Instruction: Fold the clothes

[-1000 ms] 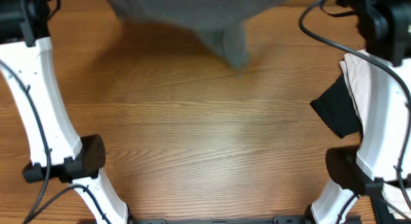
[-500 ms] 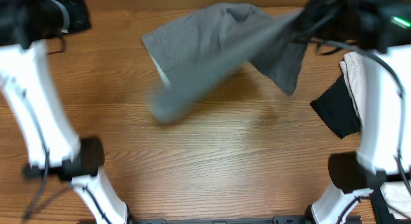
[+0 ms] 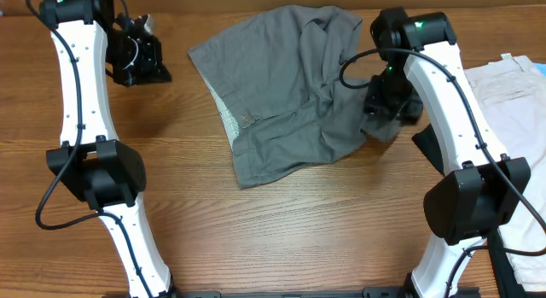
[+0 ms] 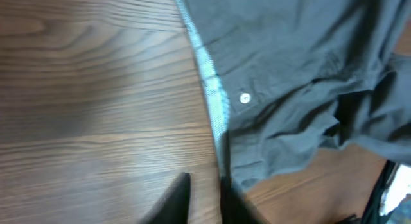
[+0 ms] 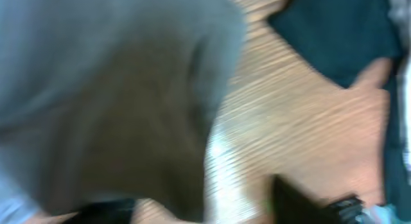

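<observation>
The grey shorts (image 3: 281,93) lay rumpled between the 2 arms, their right edge under the right gripper (image 3: 388,119), whose jaws stood wide. The left gripper (image 4: 204,198) was well apart from them, its jaws slightly parted and empty. The cloth looked soft, light and limp. The firmer waistband (image 3: 223,114), with its button (image 4: 244,98), seemed the best hold. It faced the left gripper, and the legs ran towards the right gripper along the shorts' long axis.

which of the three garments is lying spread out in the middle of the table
The grey shorts, spread across the centre with a button showing at the waistband. The black garment and the cream-white shorts sit far off to the right.
</observation>
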{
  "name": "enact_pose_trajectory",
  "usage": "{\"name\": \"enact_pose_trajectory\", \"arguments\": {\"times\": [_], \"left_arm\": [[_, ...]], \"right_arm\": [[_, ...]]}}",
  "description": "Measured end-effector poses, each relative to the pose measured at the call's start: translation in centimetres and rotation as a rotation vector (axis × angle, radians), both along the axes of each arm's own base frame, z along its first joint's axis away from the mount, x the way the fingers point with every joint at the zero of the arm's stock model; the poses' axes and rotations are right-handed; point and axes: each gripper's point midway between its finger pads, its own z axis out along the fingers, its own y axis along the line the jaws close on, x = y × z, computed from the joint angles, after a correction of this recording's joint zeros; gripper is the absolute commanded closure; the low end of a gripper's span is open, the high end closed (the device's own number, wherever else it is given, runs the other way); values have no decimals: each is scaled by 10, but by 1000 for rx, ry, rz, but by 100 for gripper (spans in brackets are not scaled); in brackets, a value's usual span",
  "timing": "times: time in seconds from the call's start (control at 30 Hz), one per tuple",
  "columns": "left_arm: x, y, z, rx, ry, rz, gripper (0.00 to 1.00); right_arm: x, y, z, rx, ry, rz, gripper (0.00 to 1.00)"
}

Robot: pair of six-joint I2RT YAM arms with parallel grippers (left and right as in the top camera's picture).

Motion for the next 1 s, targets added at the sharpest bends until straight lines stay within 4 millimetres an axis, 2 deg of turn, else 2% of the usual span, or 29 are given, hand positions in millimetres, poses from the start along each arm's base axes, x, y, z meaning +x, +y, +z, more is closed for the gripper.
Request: {"name": "enact_pose_trajectory", "arguments": {"times": [0.07,0.13,0.23,0.33,0.43,0.53,0.63,0.8,0.9,1.0], "left_arm": [[-1,-14,1,-4,-4,-35,46],[-5,-35,-4,-5,10,-94,45],[-17,-68,-21,-9,68,-178,44],[-27,-97,-42,-9,108,-249,36],[-36,-122,-67,-11,144,-306,36],[-50,-138,-92,-20,193,-339,36],[-65,-150,-113,-33,239,-365,37],[-88,-162,-136,-30,315,-378,41],[-94,-159,-144,10,345,-366,43],[-90,-151,-147,49,341,-346,49]], "right_arm": [[2,-12,1,-44,-8,-23,0],[5,-26,2,-72,-22,-61,0],[6,-51,2,-92,-28,-128,0],[9,-69,2,-78,-39,-181,0],[13,-75,1,-39,-53,-187,0],[17,-71,0,-5,-64,-170,0],[22,-68,-1,17,-78,-156,0],[22,-66,-1,30,-75,-143,0],[22,-65,-1,33,-75,-140,0],[23,-65,-1,35,-81,-139,0]]}}
